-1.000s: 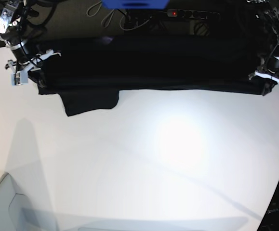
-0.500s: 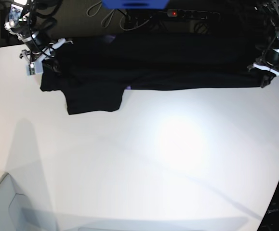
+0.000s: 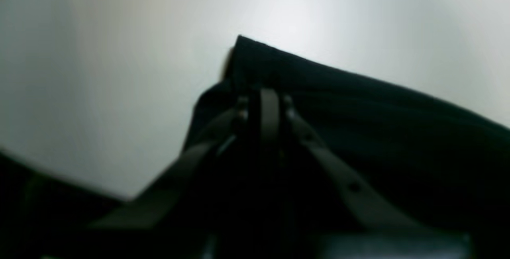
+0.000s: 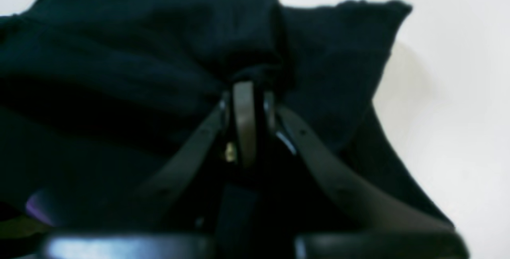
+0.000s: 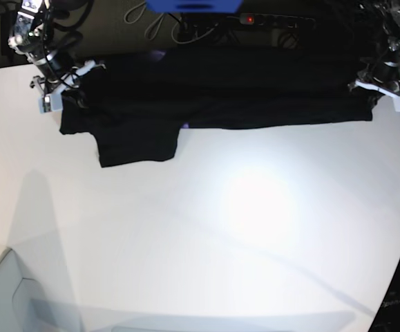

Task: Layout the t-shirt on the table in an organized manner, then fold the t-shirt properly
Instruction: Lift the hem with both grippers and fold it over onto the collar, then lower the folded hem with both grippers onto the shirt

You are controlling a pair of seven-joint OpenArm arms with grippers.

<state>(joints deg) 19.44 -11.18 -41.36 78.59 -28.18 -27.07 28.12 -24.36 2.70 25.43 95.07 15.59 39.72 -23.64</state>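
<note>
Shirt-wise, the black t-shirt [image 5: 213,93] was stretched in a long band across the far side of the white table [image 5: 241,228], one sleeve flopping out toward the near side. The right gripper [image 5: 60,88] was pinched tight on one end of it and the left gripper [image 5: 381,91] was clamped on the other.

Plain black t-shirt [image 5: 213,97] on a glossy white table [image 5: 206,242].
</note>
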